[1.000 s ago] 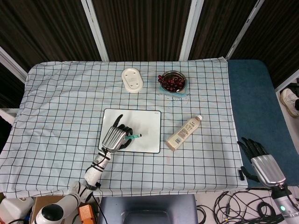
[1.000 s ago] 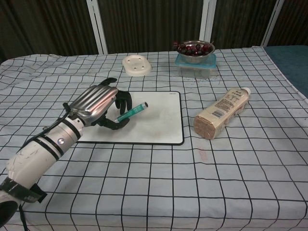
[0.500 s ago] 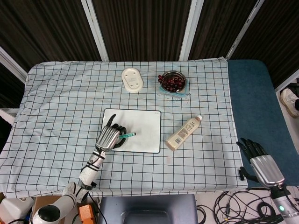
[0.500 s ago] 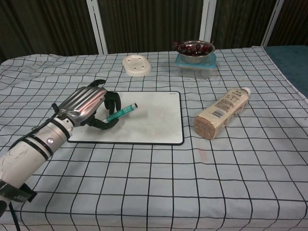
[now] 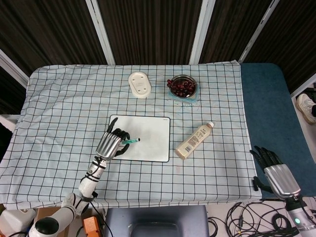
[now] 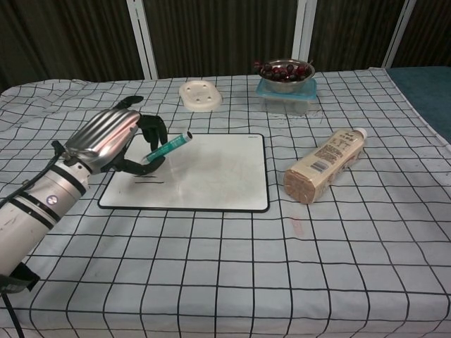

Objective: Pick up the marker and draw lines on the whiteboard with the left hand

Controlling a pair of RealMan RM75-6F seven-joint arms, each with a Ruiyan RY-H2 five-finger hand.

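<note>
The white whiteboard (image 5: 148,133) (image 6: 211,176) lies flat on the checked cloth at mid-table. My left hand (image 5: 111,143) (image 6: 113,137) hovers over its left part and grips a teal marker (image 5: 131,141) (image 6: 168,146), which is tilted with its cap end up and to the right. Short dark lines (image 6: 146,179) show on the board just below the hand. My right hand (image 5: 276,173) rests off the table at the lower right, fingers spread and holding nothing; only the head view shows it.
A beige bottle (image 5: 194,140) (image 6: 325,164) lies on its side right of the board. Behind stand a cream soap dish (image 5: 139,84) (image 6: 200,94) and a metal bowl of dark red fruit (image 5: 182,86) (image 6: 285,73) on a clear container.
My left hand has slid leftward across the board with the marker and risen slightly. Dark lines now show where it was. The right hand has not moved.
</note>
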